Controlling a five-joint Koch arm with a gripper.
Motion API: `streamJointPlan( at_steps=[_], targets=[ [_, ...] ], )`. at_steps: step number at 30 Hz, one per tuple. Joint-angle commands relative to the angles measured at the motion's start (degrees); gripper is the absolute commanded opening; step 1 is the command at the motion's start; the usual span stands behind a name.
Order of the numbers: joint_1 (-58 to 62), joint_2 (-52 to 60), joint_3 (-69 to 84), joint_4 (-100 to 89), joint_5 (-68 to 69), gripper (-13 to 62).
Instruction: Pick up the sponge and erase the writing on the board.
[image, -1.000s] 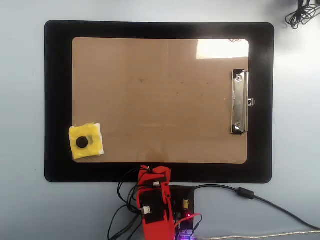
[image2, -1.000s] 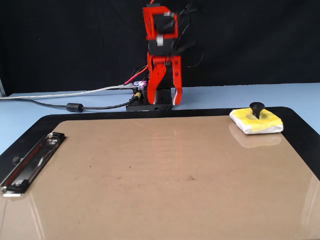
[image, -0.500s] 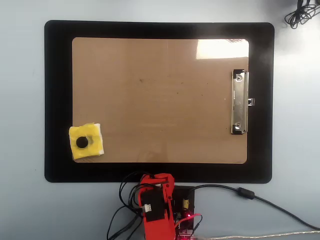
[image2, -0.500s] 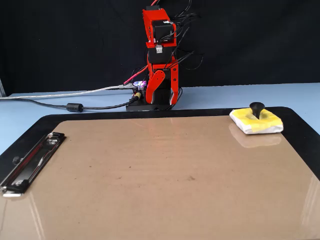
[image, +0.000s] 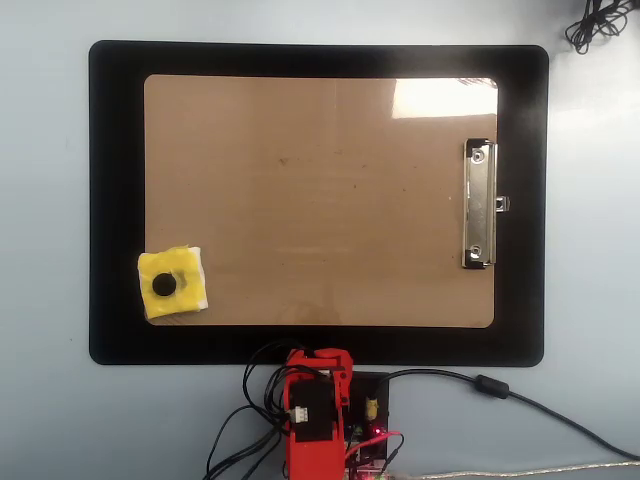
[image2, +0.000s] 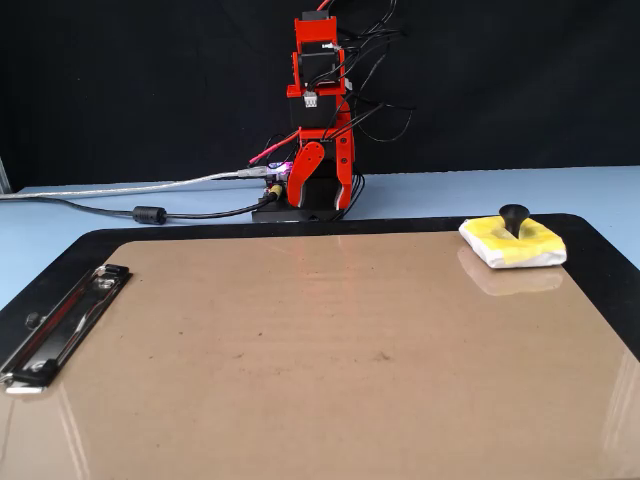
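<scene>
The sponge (image: 180, 268) is a small yellow foam square with a black round knob. It lies on the board's lower left corner in the overhead view and at the far right in the fixed view (image2: 530, 247). The board (image: 320, 200) is a tan clipboard with a silver clip (image: 479, 205). No writing shows on it, only faint specks. My red gripper (image2: 322, 203) hangs folded at the arm's base behind the board's far edge. It is empty, its jaws are a little apart, and it is far from the sponge. The overhead view shows the arm (image: 315, 410) only from above.
A black mat (image: 110, 200) lies under the board on a pale blue table. Cables (image2: 150, 213) run from the arm's base towards the left in the fixed view. Another cable (image: 600, 20) lies at the overhead view's top right corner. A black backdrop stands behind the arm.
</scene>
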Motion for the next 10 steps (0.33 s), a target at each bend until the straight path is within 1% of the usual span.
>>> streamJointPlan(
  at_steps=[1,10],
  targets=[
    [0.09,2.64,0.97,5.8,-0.18,34.3],
    [0.0,2.64,0.97,5.8,-0.18,34.3]
  ],
)
